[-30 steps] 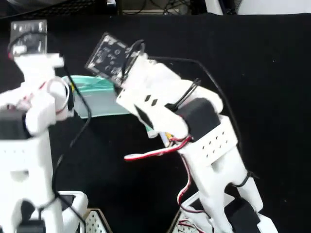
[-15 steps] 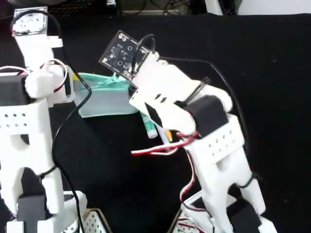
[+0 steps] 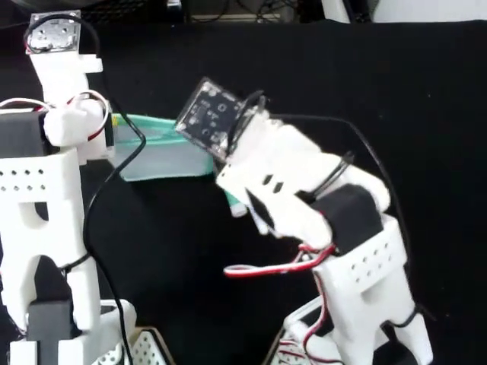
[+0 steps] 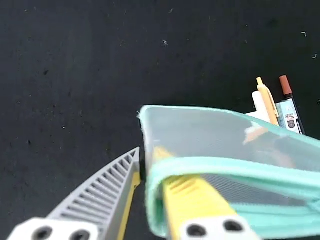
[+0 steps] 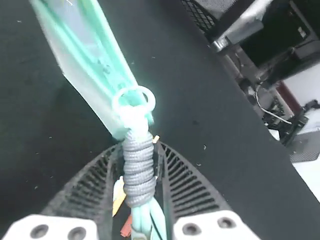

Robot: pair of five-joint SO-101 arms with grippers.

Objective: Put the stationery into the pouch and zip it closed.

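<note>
Your left tool (image 4: 147, 152) has the pouch (image 4: 215, 145) by one end. Its yellow finger (image 4: 187, 197) shows through the clear wall and the grey finger (image 4: 102, 197) sits outside, with the end of the pouch nipped between them near the tips. Past the pouch's far rim the tops of some pens (image 4: 270, 97) stick up, one yellow and one brown-capped.

Your right tool (image 5: 138, 147) is closed tight on the pull (image 5: 137, 172), a grey cord-wrapped tab. Its mint ring (image 5: 134, 100) lies just beyond the fingertips, at the pouch's zip edge.

From above, the pouch is held up above the black desk (image 3: 380, 114) between your two arms. One end is at the left arm and the other is hidden under the right arm's wrist. A pale stick end (image 3: 237, 205) pokes out just below that wrist.
</note>
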